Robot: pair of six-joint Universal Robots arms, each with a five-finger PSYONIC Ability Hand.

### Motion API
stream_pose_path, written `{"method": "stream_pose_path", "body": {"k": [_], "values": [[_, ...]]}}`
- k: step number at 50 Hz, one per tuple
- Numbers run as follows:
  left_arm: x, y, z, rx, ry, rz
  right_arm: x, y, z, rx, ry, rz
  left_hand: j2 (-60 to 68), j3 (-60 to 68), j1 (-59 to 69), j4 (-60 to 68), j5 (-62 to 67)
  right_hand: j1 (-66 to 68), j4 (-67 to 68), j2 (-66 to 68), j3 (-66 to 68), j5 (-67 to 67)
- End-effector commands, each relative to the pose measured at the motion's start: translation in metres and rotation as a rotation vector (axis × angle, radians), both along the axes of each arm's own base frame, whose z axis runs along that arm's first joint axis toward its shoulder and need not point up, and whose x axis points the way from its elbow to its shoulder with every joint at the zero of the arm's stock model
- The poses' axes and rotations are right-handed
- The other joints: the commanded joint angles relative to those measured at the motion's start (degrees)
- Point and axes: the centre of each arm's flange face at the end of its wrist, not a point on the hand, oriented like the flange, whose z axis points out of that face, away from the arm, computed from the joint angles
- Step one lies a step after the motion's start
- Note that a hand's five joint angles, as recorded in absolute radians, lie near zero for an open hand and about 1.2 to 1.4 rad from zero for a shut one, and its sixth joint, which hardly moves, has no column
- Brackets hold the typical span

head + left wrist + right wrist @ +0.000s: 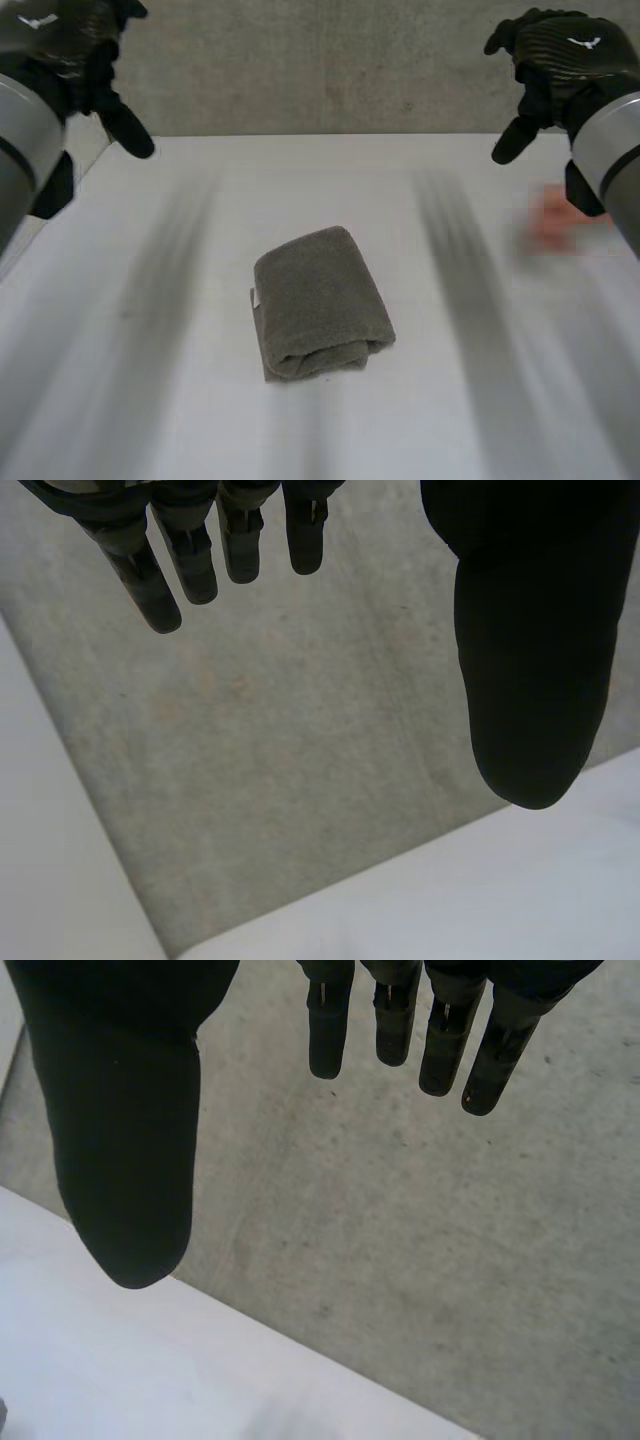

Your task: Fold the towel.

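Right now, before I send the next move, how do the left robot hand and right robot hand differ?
The left robot hand hangs by the table's far left corner, the right robot hand by its far right. A blurred pinkish thing lies beside the right robot hand's arm, none beside the left robot hand's. Both are open, empty and apart from the folded towel.

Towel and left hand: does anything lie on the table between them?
No. In the head view, only bare white table separates the folded towel from the left hand.
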Motion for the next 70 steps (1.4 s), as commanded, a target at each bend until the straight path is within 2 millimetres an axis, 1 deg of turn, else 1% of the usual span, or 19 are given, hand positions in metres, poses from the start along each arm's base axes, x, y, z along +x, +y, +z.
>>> {"method": "stream_pose_path", "body": {"k": [1,9,15,17,18,19,20,22,23,25,27,32,36,40,42,45,49,58,70], "values": [[0.008,0.009,0.007,-0.016,0.018,-0.005,-0.017,0.003,0.001,0.049,0.022,-0.037,0.8,0.8,0.7,0.8,-0.3,-6.3,-4.3,-4.9,-3.4,-4.6],[0.0,0.012,-0.005,0.04,0.09,-0.108,-0.019,0.001,-0.004,0.06,0.026,-0.043,0.7,0.6,0.6,0.6,-0.4,-6.3,-4.3,-4.9,-3.4,-4.6],[0.001,0.012,-0.008,0.054,0.099,-0.107,-0.018,0.003,-0.008,0.067,0.029,-0.04,0.7,0.6,0.6,0.6,-0.4,-6.3,-4.3,-4.9,-3.4,-4.6],[0.001,0.013,-0.017,0.075,0.092,-0.105,-0.015,0.003,-0.01,0.053,0.028,-0.033,0.7,0.6,0.6,0.6,-0.4,-6.3,-4.3,-4.9,-3.4,-4.6],[0.001,0.013,-0.017,0.075,0.092,-0.105,-0.015,0.003,-0.01,0.053,0.028,-0.032,0.7,0.6,0.6,0.6,-0.4,-6.3,-4.3,-4.9,-3.4,-4.6],[0.001,0.014,-0.023,0.088,0.087,-0.108,-0.014,0.002,-0.011,0.046,0.026,-0.029,0.7,0.6,0.6,0.6,-0.4,-6.3,-4.3,-4.9,-3.4,-4.6],[0.001,0.014,-0.023,0.088,0.087,-0.108,-0.014,0.002,-0.011,0.046,0.025,-0.029,0.7,0.6,0.6,0.6,-0.4,-6.3,-4.3,-4.9,-3.4,-4.6],[0.0,0.014,-0.035,0.093,0.08,-0.11,-0.013,0.0,-0.015,0.034,0.021,-0.023,0.3,0.3,0.2,0.3,-0.8,-6.3,-4.3,-4.9,-3.4,-4.6],[0.0,0.014,-0.035,0.093,0.08,-0.11,-0.013,0.0,-0.015,0.034,0.021,-0.023,0.3,0.3,0.2,0.3,-0.8,-6.3,-4.3,-4.9,-3.4,-4.6],[0.0,0.012,-0.047,0.092,0.077,-0.11,-0.012,-0.002,-0.019,0.023,0.03,-0.024,0.3,0.3,0.2,0.3,-0.8,-6.3,-4.3,-4.9,-3.4,-4.6],[0.0,0.012,-0.05,0.089,0.077,-0.11,-0.011,-0.003,-0.022,0.026,0.039,-0.024,0.3,0.3,0.2,0.3,-0.8,-6.3,-4.3,-4.9,-3.4,-4.6],[-0.001,0.011,-0.044,0.064,0.088,-0.115,-0.011,-0.004,-0.026,0.032,0.06,-0.023,0.3,0.3,0.2,0.3,-0.8,-6.3,-4.3,-4.9,-3.4,-4.6],[-0.002,0.01,-0.034,0.026,0.1,-0.117,-0.009,-0.007,-0.032,0.045,0.075,-0.023,0.5,0.4,0.4,0.5,-0.6,-6.3,-4.3,-4.9,-3.4,-4.6],[-0.001,0.009,-0.028,0.004,0.107,-0.114,-0.009,-0.007,-0.032,0.043,0.081,-0.023,0.5,0.4,0.4,0.5,-0.6,-6.3,-4.3,-4.9,-3.4,-4.6],[-0.002,0.008,-0.019,-0.021,0.118,-0.117,-0.009,-0.008,-0.031,0.037,0.087,-0.025,0.3,0.3,0.2,0.3,-0.8,-6.3,-4.3,-4.9,-3.4,-4.6],[-0.002,0.007,-0.013,-0.039,0.128,-0.118,-0.01,-0.009,-0.031,0.035,0.089,-0.027,0.3,0.3,0.2,0.3,-0.8,-6.3,-4.3,-4.9,-3.4,-4.6],[-0.003,0.005,-0.012,-0.045,0.125,-0.117,-0.009,-0.008,-0.031,0.034,0.09,-0.025,0.2,0.1,0.1,0.1,-0.9,-6.3,-4.3,-4.9,-3.4,-4.6],[-0.005,0.0,-0.02,-0.022,0.115,-0.114,-0.009,-0.011,-0.034,0.043,0.094,-0.025,0.2,0.1,0.1,0.1,-0.9,-6.3,-4.3,-4.9,-3.4,-4.6],[-0.006,-0.002,-0.021,-0.021,0.113,-0.112,-0.008,-0.012,-0.035,0.046,0.095,-0.019,0.0,-0.1,-0.1,0.0,-1.1,-6.3,-4.3,-4.9,-3.4,-4.6]]}}
